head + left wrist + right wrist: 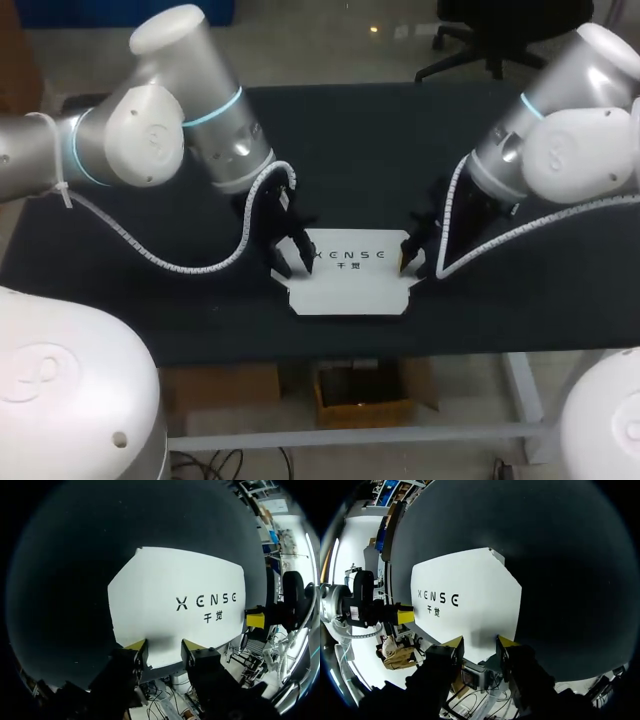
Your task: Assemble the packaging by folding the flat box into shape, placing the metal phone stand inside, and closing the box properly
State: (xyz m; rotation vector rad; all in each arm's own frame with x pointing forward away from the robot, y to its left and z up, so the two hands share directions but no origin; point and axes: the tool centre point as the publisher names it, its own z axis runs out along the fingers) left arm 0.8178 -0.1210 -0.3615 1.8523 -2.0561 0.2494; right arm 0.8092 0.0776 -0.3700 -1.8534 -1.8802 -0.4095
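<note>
Head view: a flat white box (350, 278) is seen lying unfolded on the black table (520, 300), near the front edge and about midway across, printed face up. The left arm (150, 140) is brought in from the left side and the right arm (560, 150) from the right, and both are angled down toward the box. The left gripper (292, 268) is placed at the box's left edge and the right gripper (410, 265) at its right edge, so that the box lies between the two.

In the left wrist view the left gripper's fingers (136, 649) are seen held apart, with the near edge of the box (175, 580) lying in the gap between them. The card is not clamped from two sides. Whether the yellow tips rest on the card cannot be told. The right gripper's yellow tip (255, 619) is seen at the far edge of the box.

In the right wrist view much the same is shown from the other side. The right gripper's fingers (454, 644) are spread, and the box's near edge is framed between them, unclamped. The left gripper's yellow tip (405, 615) is seen at the opposite edge. In both wrist views the box is seen lying flat against the table.
</note>
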